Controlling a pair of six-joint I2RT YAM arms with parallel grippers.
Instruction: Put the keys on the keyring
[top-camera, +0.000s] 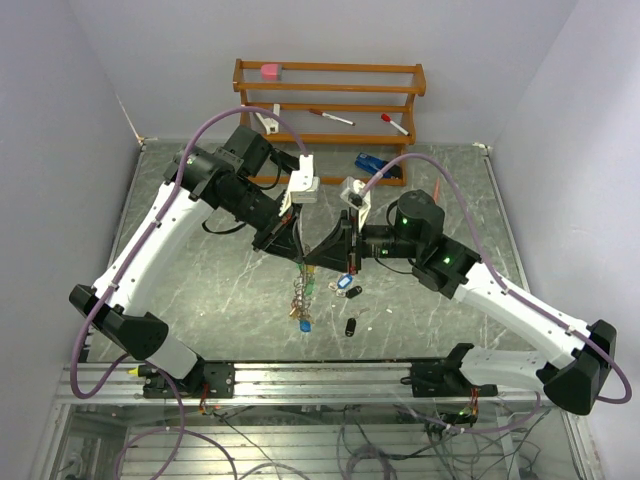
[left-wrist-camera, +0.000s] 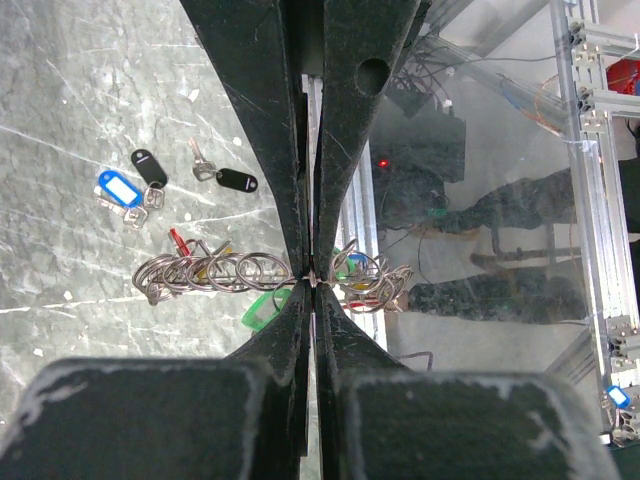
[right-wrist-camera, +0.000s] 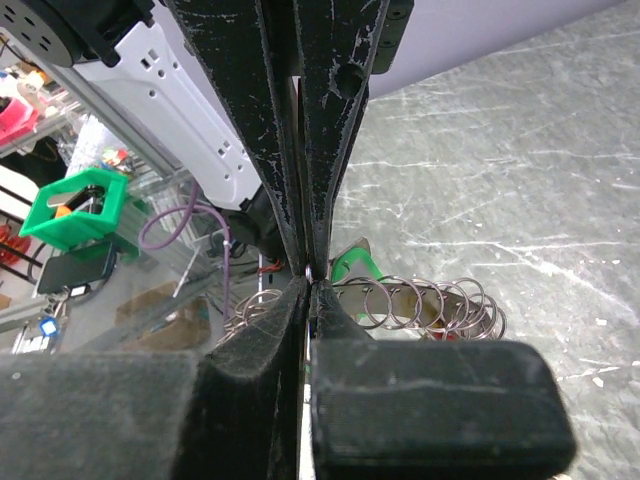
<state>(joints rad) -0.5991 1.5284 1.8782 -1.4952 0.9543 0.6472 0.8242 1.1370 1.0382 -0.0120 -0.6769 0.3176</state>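
Note:
The keyring is a thin silvery wire strung with small rings and red, yellow, blue and green tags, and it hangs above the table's middle. My left gripper and right gripper meet tip to tip over it. In the left wrist view my left gripper is shut on the keyring's wire. My right gripper is also shut on the keyring, beside a green tag. Loose keys lie on the table: one blue and two black.
A wooden rack stands at the back with red-capped pens and a pink block. A blue object lies behind its front bar. An aluminium rail runs along the near table edge.

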